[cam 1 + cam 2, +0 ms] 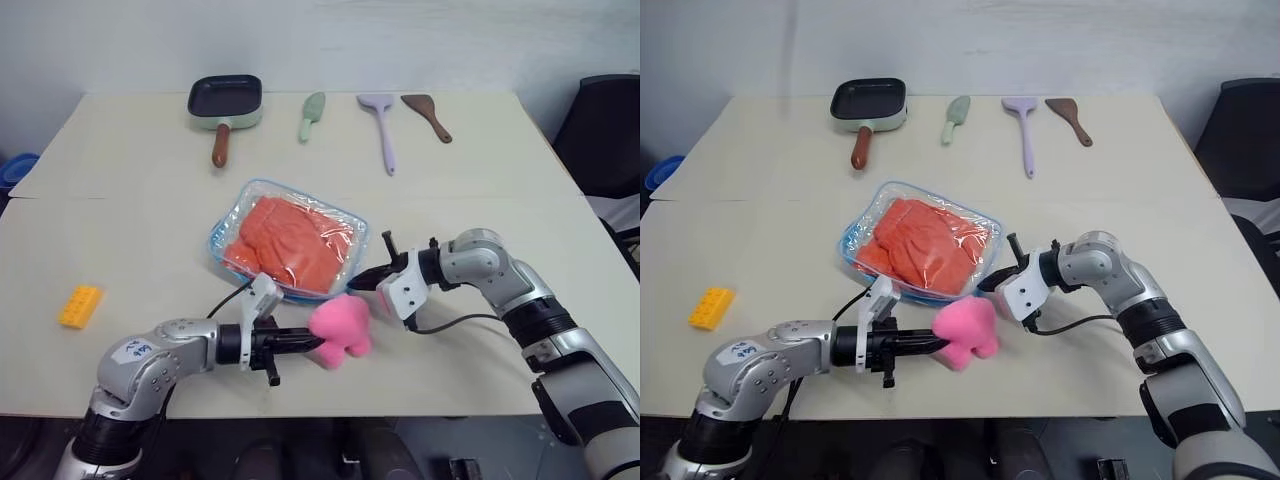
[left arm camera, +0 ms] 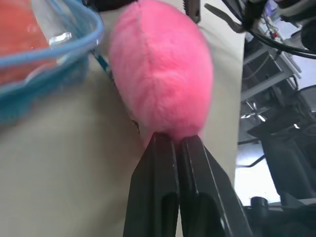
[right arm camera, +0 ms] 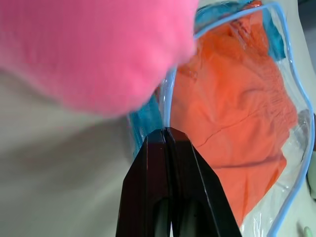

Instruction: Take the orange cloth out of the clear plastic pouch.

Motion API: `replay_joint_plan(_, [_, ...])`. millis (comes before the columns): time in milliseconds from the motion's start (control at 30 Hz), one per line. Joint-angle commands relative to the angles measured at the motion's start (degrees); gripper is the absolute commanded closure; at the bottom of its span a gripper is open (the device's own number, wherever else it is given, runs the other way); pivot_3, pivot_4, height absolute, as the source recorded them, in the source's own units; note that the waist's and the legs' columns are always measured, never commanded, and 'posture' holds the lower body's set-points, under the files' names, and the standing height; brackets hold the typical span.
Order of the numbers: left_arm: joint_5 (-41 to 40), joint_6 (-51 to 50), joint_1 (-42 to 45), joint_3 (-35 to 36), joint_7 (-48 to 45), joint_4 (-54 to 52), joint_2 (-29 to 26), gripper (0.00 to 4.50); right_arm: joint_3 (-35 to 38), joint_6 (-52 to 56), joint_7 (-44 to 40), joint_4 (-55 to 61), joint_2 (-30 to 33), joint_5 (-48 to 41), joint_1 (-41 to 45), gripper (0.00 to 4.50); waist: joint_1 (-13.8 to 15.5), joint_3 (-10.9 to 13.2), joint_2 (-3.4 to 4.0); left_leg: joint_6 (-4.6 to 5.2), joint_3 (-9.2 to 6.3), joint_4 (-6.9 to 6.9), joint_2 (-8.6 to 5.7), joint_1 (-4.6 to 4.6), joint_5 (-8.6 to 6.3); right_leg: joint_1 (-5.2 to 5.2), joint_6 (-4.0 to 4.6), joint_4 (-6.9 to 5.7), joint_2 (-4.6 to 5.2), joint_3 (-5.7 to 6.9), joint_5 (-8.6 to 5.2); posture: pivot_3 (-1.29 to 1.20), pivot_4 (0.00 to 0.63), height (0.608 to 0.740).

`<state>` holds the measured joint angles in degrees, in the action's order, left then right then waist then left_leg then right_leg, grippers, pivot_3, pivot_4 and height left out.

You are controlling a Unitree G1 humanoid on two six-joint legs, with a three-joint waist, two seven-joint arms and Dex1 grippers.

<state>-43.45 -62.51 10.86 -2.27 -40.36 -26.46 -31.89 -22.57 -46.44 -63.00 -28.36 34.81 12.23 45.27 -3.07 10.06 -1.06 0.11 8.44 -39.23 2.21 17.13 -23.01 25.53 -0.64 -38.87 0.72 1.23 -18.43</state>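
Pouch: the clear plastic pouch (image 1: 288,240) lies mid-frame on the desk (image 1: 480,180), the orange cloth (image 1: 295,243) inside it.
Room: mostly bare desk on the right side.
Left gripper (image 1: 306,342): lower centre, pointing right, clamped on the pink plush toy (image 1: 342,329).
Right gripper (image 1: 362,285): pinched together at the pouch's lower-right edge, pointing left.

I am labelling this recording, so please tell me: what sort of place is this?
Probably a lab or office test room, not a real kitchen: a plain beige table against a bare wall, staged with a dark square pan, spatulas and toys, with a black office chair beside it.
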Motion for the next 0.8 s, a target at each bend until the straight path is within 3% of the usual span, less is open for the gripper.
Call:
replay_joint_plan(33, [-1.6, 0.3, -0.3, 0.2, -0.6, -1.6, -0.2, 4.5, 0.3, -0.7, 1.0, -0.1, 0.1, -0.4, 1.6, 4.48, 0.0, 0.0, 0.0, 0.0, 0.0, 0.0, 0.0, 0.0, 0.0, 0.0, 0.0, 0.0, 0.0, 0.0, 0.0, 0.0, 0.15, 0.74])
replay_joint_plan(300, [-0.9, 0.9, 0.6, -0.2, 0.4, -1.1, 0.4, 4.5, -0.2, -0.6, -0.6, 1.2, 0.6, -1.8, 0.8, 4.48, 0.0, 0.0, 0.0, 0.0, 0.0, 0.0, 0.0, 0.0, 0.0, 0.0, 0.0, 0.0, -0.01, 0.0, 0.0, 0.0, 0.15, 0.74])
replay_joint_plan(400, [-1.1, 1.0, 0.2, -0.3, 0.8, -1.8, 0.6, 4.5, -0.1, -1.2, -0.8, 1.2, 1.0, -1.9, 0.9, 3.88, 0.0, 0.0, 0.0, 0.0, 0.0, 0.0, 0.0, 0.0, 0.0, 0.0, 0.0, 0.0, -0.01, 0.0, 0.0, 0.0, 0.15, 0.74])
replay_joint_plan(533, [-0.5, 2.1, 0.4, -1.4, 0.4, -1.2, 0.9, 4.5, -0.3, -2.0, -0.8, 1.8, 1.0, -1.5, 1.0, 2.56, 0.0, 0.0, 0.01, 0.0, 0.0, 0.0, 0.0, 0.0, 0.0, 0.0, 0.0, 0.0, -0.01, 0.01, 0.0, 0.0, 0.15, 0.74])
replay_joint_plan(800, [0.0, 4.2, 0.3, -2.6, 0.1, -0.5, 0.9, 4.5, -1.6, -3.9, -1.2, 2.3, 0.9, -1.0, 1.6, 2.56, 0.0, 0.0, 0.01, 0.0, 0.0, 0.0, 0.0, 0.0, 0.0, 0.0, 0.0, 0.0, -0.01, 0.01, 0.0, 0.0, 0.15, 0.74])
